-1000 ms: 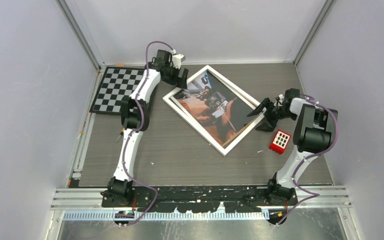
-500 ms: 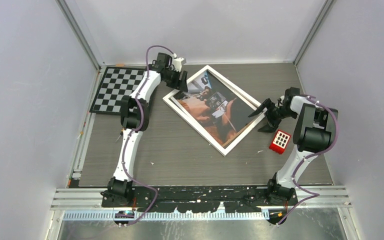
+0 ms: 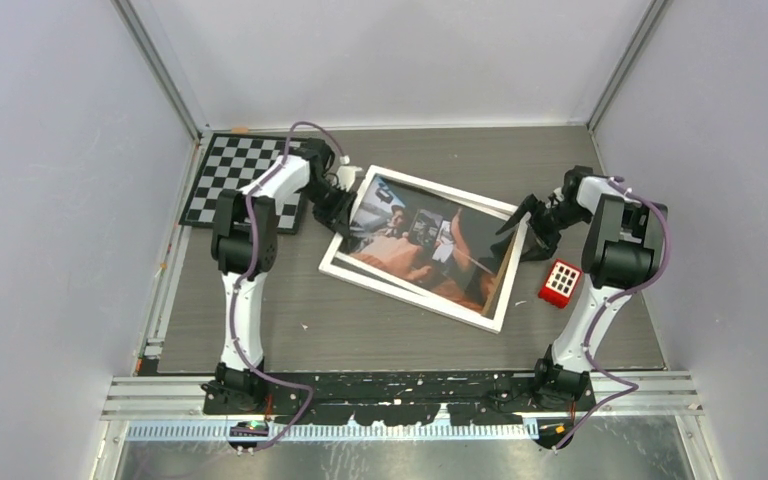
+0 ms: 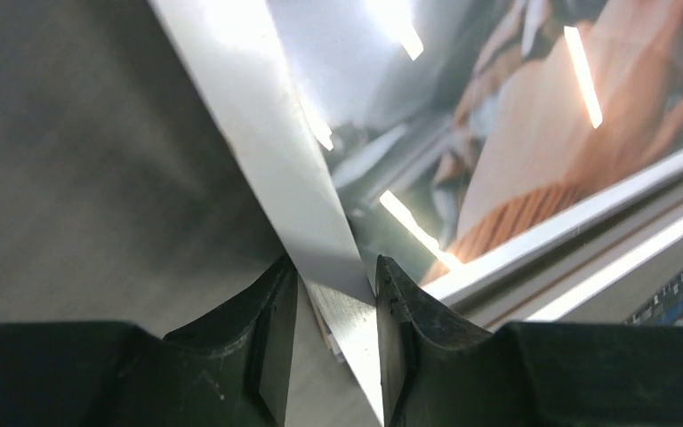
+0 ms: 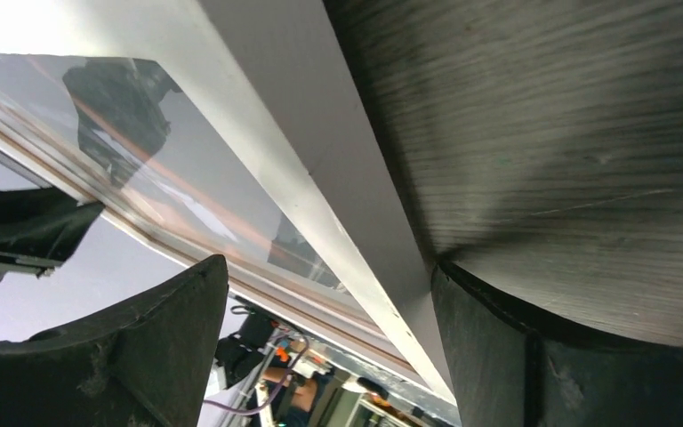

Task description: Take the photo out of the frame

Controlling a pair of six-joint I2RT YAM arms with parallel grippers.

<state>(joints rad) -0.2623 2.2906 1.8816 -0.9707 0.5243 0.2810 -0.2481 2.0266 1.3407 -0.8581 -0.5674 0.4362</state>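
Note:
The frame point(image 3: 400, 292), white-bordered, lies face up and askew in the middle of the table, with the colour photo point(image 3: 420, 240) of people in a car inside it. My left gripper point(image 3: 338, 206) is at the frame's left end. In the left wrist view its jaws point(image 4: 333, 286) are shut on the white border point(image 4: 258, 116), and the photo point(image 4: 534, 133) shows beyond. My right gripper point(image 3: 528, 222) is at the frame's right corner. It stands open point(image 5: 329, 298), with the white border point(image 5: 320, 151) running between its fingers.
A black-and-white checkerboard point(image 3: 235, 180) lies at the back left, partly under the left arm. A red block with white squares point(image 3: 561, 283) sits just right of the frame's near right corner. Grey walls close in three sides.
The frame has swung round from a diagonal to a nearly level lie. My left gripper came nearer and shut on its left border. The right gripper stayed open at the right corner.

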